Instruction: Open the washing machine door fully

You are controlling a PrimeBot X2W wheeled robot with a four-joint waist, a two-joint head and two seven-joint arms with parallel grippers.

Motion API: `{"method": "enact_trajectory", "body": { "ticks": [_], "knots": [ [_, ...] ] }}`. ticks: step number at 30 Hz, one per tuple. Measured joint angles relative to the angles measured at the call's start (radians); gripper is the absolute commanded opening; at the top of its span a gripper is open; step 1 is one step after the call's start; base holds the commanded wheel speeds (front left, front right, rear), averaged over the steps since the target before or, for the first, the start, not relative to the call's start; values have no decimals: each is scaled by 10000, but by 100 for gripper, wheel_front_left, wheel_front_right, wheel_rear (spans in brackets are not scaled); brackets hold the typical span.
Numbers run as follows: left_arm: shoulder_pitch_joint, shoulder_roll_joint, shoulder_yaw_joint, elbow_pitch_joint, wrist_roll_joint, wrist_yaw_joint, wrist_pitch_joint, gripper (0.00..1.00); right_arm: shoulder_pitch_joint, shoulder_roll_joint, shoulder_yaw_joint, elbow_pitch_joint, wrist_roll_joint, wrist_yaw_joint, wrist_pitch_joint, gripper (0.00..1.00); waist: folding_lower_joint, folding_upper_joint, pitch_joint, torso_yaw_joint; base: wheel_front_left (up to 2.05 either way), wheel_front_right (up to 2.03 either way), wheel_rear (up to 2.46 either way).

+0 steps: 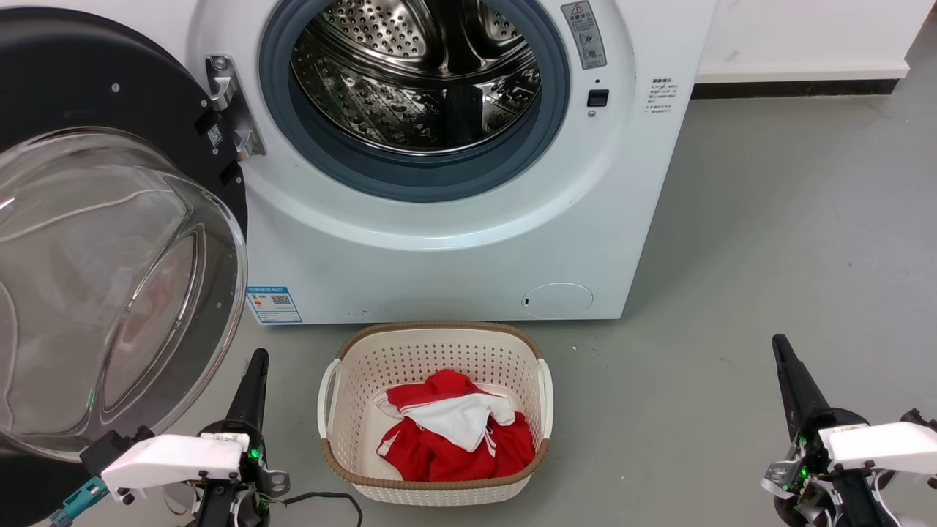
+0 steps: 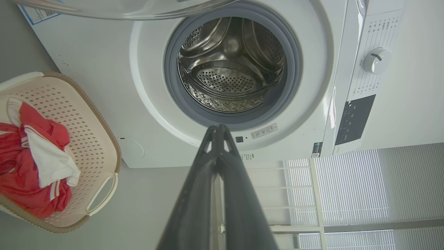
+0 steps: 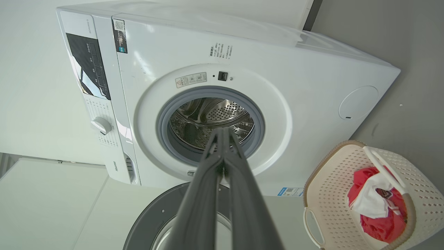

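Grippers first: my left gripper (image 1: 256,364) at lower left and right gripper (image 1: 782,350) at lower right both have their fingers pressed together, holding nothing. Just above the left one, the washing machine door (image 1: 110,241) fills the frame's left edge, standing wide off the drum (image 1: 417,73) opening. Looks basically done to me, maybe a last nudge left.

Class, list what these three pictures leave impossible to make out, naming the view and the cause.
Large round glossy black washing machine door: cut off by the head view's left edge; its far rim is unseen.
Grey warning label on the white washer: print too small, head view.
Cream perforated basket: floor partly hidden under red-and-white clothing, head view.
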Motion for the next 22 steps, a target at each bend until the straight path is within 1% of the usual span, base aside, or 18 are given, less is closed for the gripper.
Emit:
{"method": "enact_trajectory", "body": {
  "ticks": [22],
  "knots": [
    [-38,-125,257,96,-1501,-257,397,0,-204,15,-128,268,1599,0,324,0,1,0,-123,-38,0,0,0]
  ]
}}
